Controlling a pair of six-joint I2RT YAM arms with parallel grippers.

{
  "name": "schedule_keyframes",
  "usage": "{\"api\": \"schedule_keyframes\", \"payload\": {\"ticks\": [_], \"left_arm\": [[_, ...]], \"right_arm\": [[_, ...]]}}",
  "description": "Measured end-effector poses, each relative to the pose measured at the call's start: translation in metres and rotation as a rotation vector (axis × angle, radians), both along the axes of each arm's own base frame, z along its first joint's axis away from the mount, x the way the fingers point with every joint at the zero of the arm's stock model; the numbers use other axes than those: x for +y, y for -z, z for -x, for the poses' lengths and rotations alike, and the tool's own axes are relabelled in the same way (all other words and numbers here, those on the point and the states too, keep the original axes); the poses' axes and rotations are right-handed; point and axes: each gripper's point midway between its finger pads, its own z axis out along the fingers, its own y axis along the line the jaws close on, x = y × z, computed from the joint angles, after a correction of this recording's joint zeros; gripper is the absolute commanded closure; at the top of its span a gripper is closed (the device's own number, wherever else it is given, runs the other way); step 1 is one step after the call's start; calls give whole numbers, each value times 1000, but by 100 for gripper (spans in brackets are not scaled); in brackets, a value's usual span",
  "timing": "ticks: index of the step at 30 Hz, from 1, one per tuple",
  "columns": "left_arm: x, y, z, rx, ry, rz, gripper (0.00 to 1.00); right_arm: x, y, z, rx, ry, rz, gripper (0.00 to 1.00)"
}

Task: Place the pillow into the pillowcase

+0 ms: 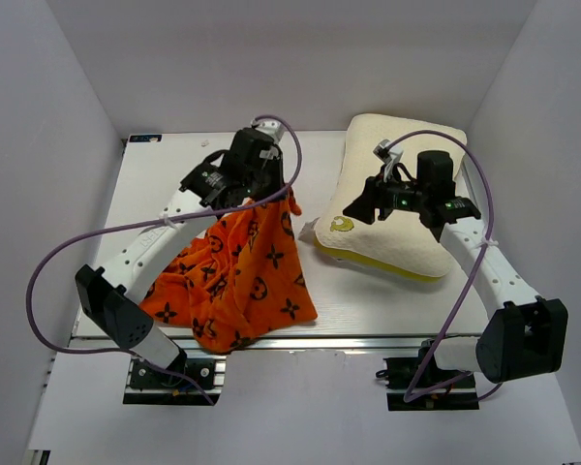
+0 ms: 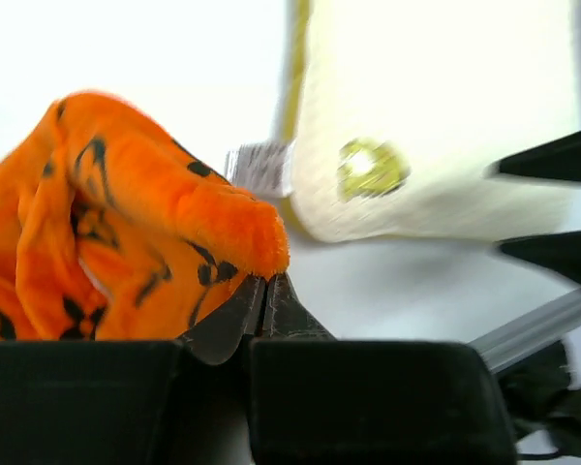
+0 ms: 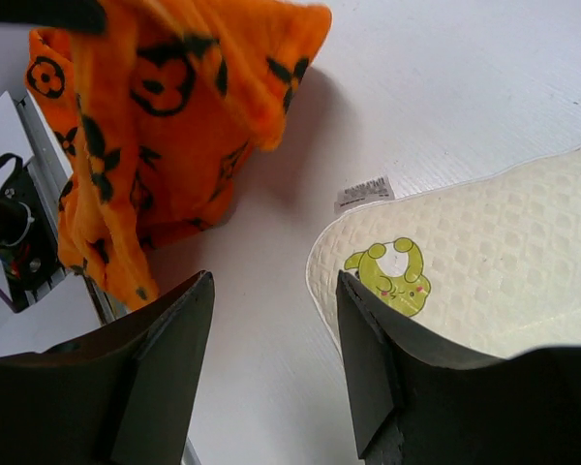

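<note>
Pillow (image 1: 407, 242) lies at the far right corner of the table (image 1: 368, 310), with the pillowcase (image 1: 237, 276) hanging just beside it.
The left gripper (image 2: 266, 291) pinches a fold of the orange pillowcase and holds it up over the table's left half, the cloth draping to the near edge. The right gripper (image 3: 273, 286) hovers, spread wide, over the pillow's near left corner.

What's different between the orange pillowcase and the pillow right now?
The pillowcase is orange with black print; the pillow is cream with a small green figure. The pillowcase hangs crumpled from the shut left gripper; the pillow lies flat, unheld, the open right gripper near its corner. Both are soft and touch the white table.
</note>
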Motion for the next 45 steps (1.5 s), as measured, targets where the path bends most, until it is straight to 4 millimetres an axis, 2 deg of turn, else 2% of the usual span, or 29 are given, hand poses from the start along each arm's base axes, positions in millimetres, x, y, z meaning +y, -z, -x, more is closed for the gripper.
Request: {"api": "schedule_keyframes", "payload": {"ticks": [2,5,7,10,11,12,15,17,20,21,26,29,34,38,42,45], "left_arm": [[-4,-22,-5,-25,6,52,100],[-8,-45,-13,-32,18,119,100],[-10,-60,-26,-37,19,166,100],[-15,-95,-54,-75,20,257,100],[-18,-101,-55,-80,31,281,100],[-19,-123,-72,-119,23,331,100],[-38,-174,-99,-198,65,504,100],[-51,-196,-108,-231,102,615,100],[-72,-214,-115,-238,156,763,100],[-77,-218,-118,-237,168,803,100],[-89,-241,-127,-256,192,967,100],[-85,-267,-125,-304,197,1050,100],[-62,-310,-121,-412,173,1141,100],[-27,-334,-119,-488,110,1145,100],[5,-332,-117,-511,24,1068,100],[12,-315,-117,-485,-11,995,100]], "right_arm": [[1,1,1,4,-6,-3,40],[1,1,3,7,-12,-8,39],[3,0,4,10,-19,-14,38],[5,-2,5,15,-24,-28,36],[6,-3,5,16,-25,-32,35],[7,-3,5,17,-25,-37,34],[8,-1,5,28,-22,-43,32],[8,-1,5,33,-19,-46,31],[8,-2,5,32,-15,-51,25],[8,-2,4,28,-14,-55,12],[14,7,13,93,0,-97,11],[31,14,17,146,41,-84,11],[74,24,36,169,34,-41,11],[82,22,19,136,75,-54,11],[80,2,4,-8,61,-79,11],[68,-28,3,-172,32,-116,12]]}}
